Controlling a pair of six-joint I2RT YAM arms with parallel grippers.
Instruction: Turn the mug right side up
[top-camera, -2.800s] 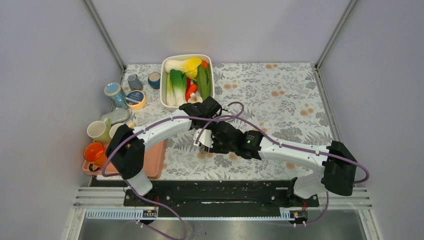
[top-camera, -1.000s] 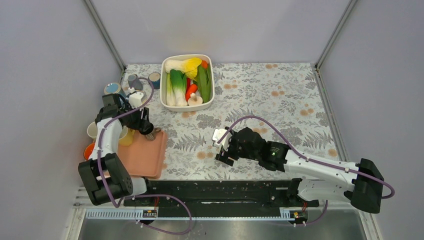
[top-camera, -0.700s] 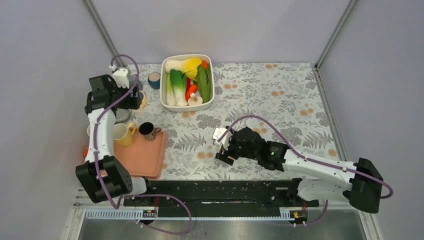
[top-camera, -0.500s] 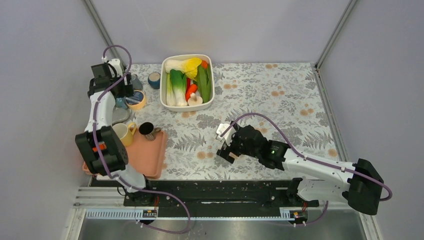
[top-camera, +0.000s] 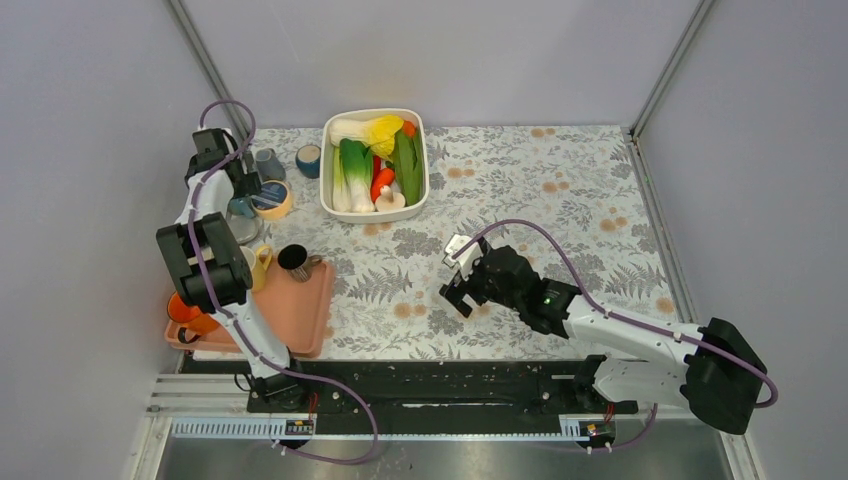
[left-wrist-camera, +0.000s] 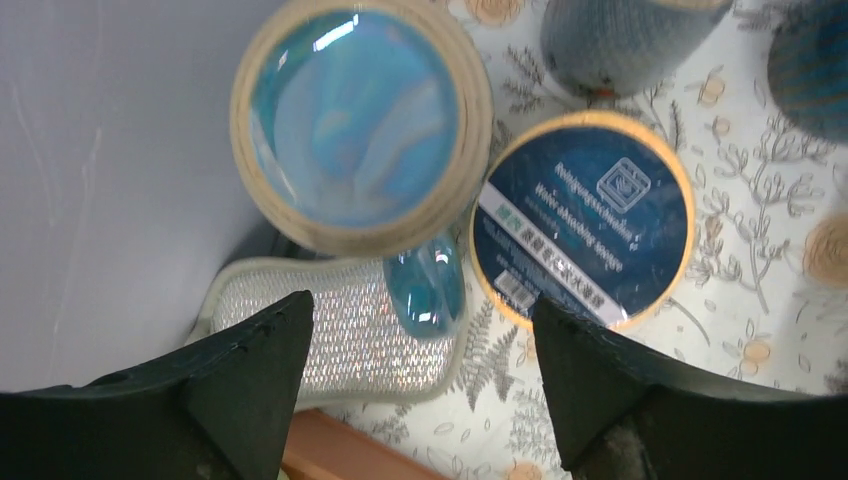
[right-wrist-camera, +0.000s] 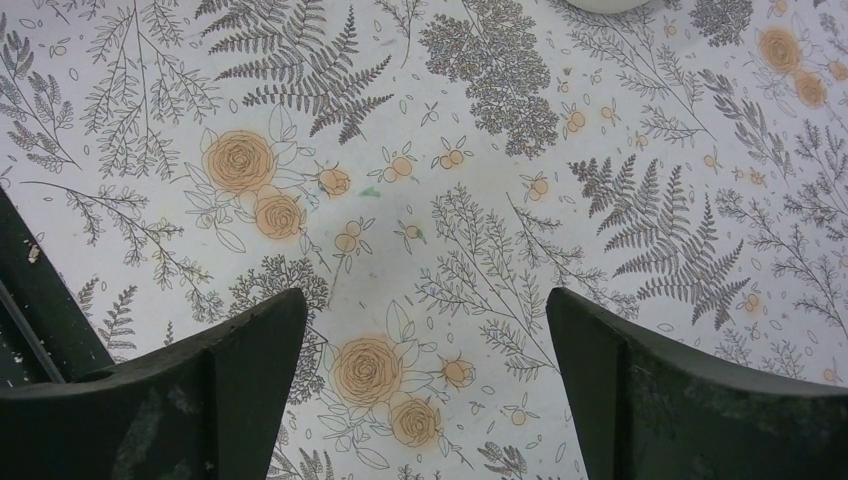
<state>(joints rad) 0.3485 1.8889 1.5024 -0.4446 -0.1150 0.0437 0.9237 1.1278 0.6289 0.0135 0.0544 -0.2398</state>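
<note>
Far left, the left gripper hangs over a shiny blue cup with a tan rim and a round yellow-edged tin with a dark blue label — its fingers are spread wide and hold nothing. Closer to the arms lies a flat pink tray with an orange mug at its left side. The small dark mug with a grey handle sits at the tray's far edge, and its mouth looks to face up. Out on the flowery cloth, the right gripper is wide open — nothing in it.
</note>
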